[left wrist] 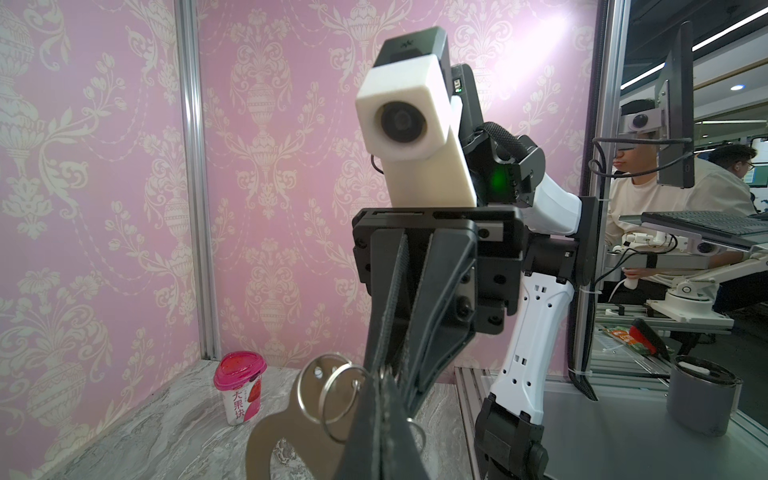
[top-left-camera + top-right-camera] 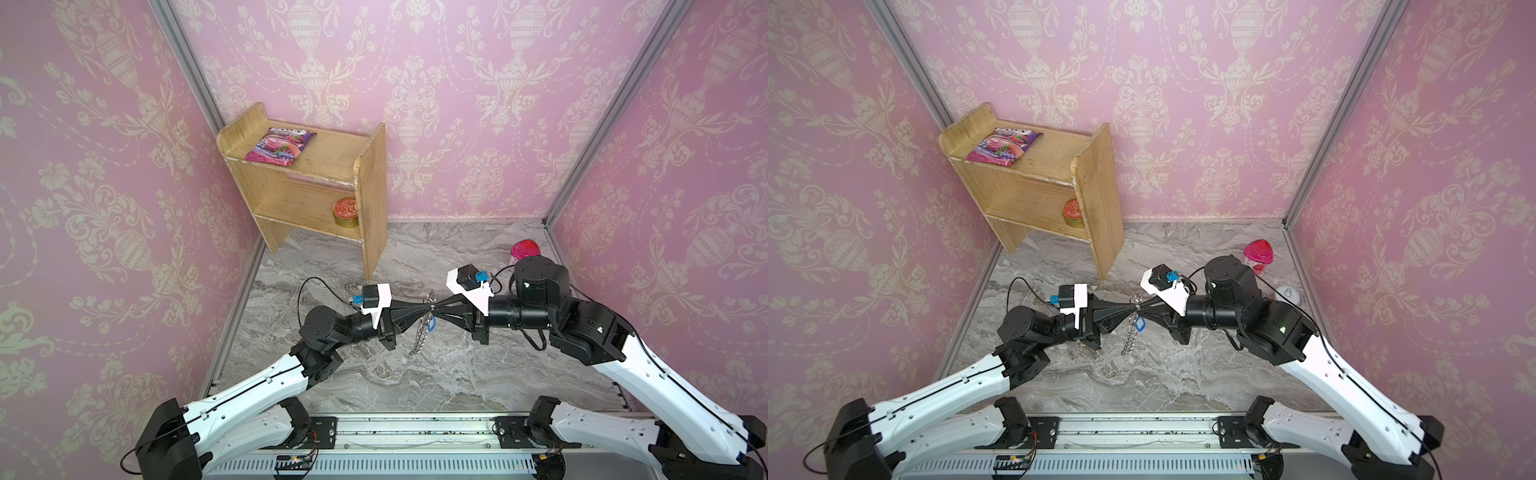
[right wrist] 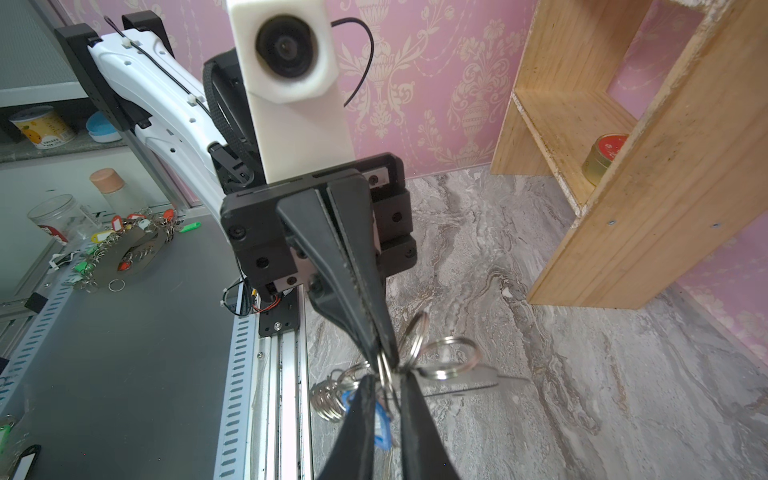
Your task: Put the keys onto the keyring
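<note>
grey marble tabletop [image 2: 415, 386] within pink damask walls, both arms raised above it. left gripper [image 2: 427, 309] and right gripper [image 2: 437, 308] set tip to tip in mid-air, as shown in both top views. left fingers [image 3: 328, 266] pressed fully together with no gap, clamped on the upper edge of the keyring [image 2: 420, 332]. hung edge-on beneath those tips, clear of the tabletop, with its small rings [image 3: 449, 357] fanned out just beside the pinch. right fingers [image 3: 419, 432] nearly closed, tips pinched on a thin wire ring of the keys [image 2: 432, 324]. blue tag [image 3: 380, 428] seen between the two right fingers, just behind their tips, and dangling just beside the hanging keyring in both top views. threading of that wire ring onto any ring of the keyring: not discernible. farther back: wooden shelf [image 2: 307, 183] bearing a snack packet [image 2: 280, 145] above and a round tin [image 2: 346, 212] below; pink-lidded cup [image 2: 524, 249] near the right arm, partly hidden behind it.
</note>
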You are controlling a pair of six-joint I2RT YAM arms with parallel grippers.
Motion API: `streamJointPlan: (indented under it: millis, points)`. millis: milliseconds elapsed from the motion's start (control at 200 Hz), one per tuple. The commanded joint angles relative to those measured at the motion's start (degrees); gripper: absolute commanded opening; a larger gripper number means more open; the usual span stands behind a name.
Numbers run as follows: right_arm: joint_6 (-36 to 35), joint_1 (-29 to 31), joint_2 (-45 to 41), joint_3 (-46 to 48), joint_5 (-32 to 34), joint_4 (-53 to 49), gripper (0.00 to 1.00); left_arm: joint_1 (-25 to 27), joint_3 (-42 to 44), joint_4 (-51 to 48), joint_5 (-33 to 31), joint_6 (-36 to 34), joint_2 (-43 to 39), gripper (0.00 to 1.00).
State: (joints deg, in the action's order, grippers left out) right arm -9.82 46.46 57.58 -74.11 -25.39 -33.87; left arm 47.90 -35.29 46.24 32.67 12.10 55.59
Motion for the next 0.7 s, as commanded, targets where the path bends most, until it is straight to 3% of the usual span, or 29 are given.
streamJointPlan:
  millis: [0, 696]
  points:
    - [1.52, -0.34, -0.05, 1.22, -1.33, 0.6, 0.14, 0.0, -0.07, 2.37, 0.82, 0.93, -1.53, 0.0]
    - [3.67, -1.07, -2.25, 2.9, -2.81, 4.64, 0.13, 0.05, -0.12, 2.58, 1.04, 1.17, -1.25, 0.0]
